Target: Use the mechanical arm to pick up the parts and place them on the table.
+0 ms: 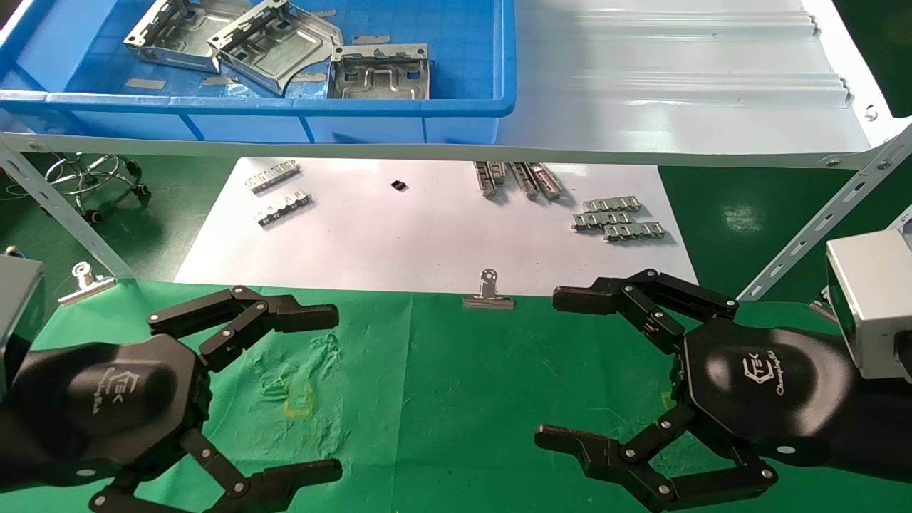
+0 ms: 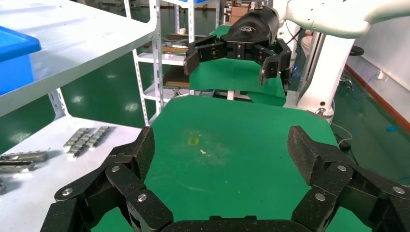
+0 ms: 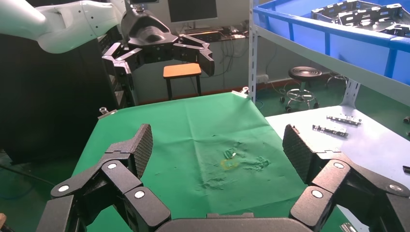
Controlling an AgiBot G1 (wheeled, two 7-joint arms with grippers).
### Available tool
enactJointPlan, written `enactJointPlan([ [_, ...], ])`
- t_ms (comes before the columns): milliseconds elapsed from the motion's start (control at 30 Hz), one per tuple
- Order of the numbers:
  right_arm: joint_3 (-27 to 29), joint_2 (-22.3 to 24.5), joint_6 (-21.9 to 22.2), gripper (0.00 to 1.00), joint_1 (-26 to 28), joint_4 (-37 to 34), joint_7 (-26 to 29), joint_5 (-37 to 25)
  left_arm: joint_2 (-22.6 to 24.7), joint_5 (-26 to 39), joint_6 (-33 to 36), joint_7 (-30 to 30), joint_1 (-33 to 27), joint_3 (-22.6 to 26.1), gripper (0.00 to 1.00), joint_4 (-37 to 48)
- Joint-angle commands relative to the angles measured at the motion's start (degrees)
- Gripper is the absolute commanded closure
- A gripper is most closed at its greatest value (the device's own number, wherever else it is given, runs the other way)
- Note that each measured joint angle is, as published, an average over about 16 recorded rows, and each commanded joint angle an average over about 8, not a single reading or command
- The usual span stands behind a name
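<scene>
Parts (image 1: pixel 274 44) lie in the blue bin (image 1: pixel 427 107) at the upper left of the head view, on the white shelf (image 1: pixel 677 85). Left gripper (image 1: pixel 335 392) at lower left and right gripper (image 1: pixel 548 367) at lower right hover over the green table (image 1: pixel 442 399), fingers spread wide, holding nothing.

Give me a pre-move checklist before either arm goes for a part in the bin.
1. Left gripper open, nothing held: ok.
2. Right gripper open, nothing held: ok.
3. Parts present in the blue bin on the white shelf: ok, three visible.
4. Drop area on the green table free of parts: ok.
5. The small metal strips lie on the white paper sheet, apart from the parts: ok.
6. Clearance under the shelf edge for the lift: cannot tell.
</scene>
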Motion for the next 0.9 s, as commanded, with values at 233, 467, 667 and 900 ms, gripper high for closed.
enactJointPlan([
  [233, 0.0, 0.0, 0.0, 0.00, 0.0, 0.0, 0.0, 0.0, 0.0, 0.0, 0.0, 0.0, 0.0, 0.0, 0.00, 0.0],
  [467, 0.0, 0.0, 0.0, 0.35, 0.0, 0.0, 0.0, 0.0, 0.0, 0.0, 0.0, 0.0, 0.0, 0.0, 0.00, 0.0],
  [667, 0.0, 0.0, 0.0, 1.00, 0.0, 0.0, 0.0, 0.0, 0.0, 0.0, 0.0, 0.0, 0.0, 0.0, 0.00, 0.0],
  [900, 0.0, 0.0, 0.0, 1.00, 0.0, 0.0, 0.0, 0.0, 0.5, 0.2, -1.4, 0.0, -0.6, -0.2, 0.00, 0.6],
])
